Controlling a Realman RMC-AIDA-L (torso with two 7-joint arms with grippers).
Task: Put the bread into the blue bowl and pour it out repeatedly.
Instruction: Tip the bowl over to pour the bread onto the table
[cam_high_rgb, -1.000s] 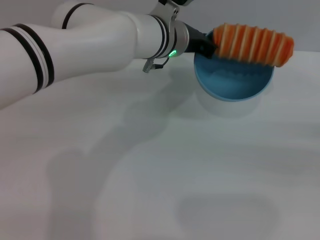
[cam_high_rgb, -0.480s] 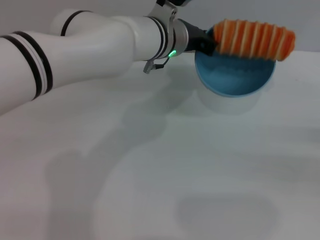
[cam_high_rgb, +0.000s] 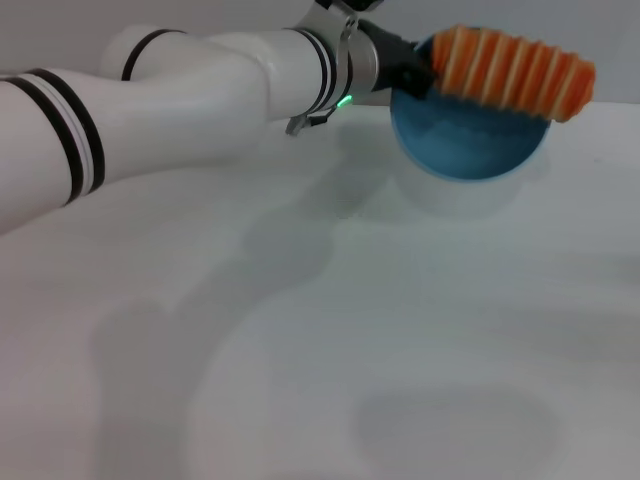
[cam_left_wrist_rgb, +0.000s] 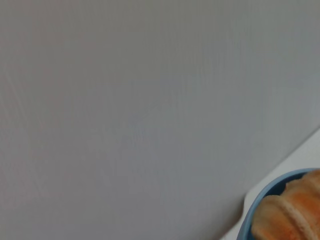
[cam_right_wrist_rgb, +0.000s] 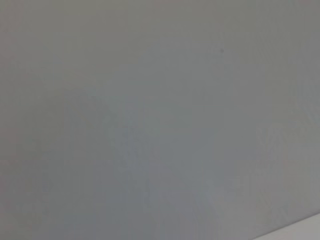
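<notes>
Bread (cam_high_rgb: 515, 73) lies across blue bowl (cam_high_rgb: 467, 150) rim, just beyond left hand (cam_high_rgb: 418, 75); hand grips bowl's near rim, tilted.

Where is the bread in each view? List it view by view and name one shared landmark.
Head view: the bread lies across the far rim of the blue bowl, upper right, beside the left gripper.
Left wrist view: its end shows in the lower right corner.
Right wrist view: not in it.
Shared landmark: the blue bowl's rim.
</notes>
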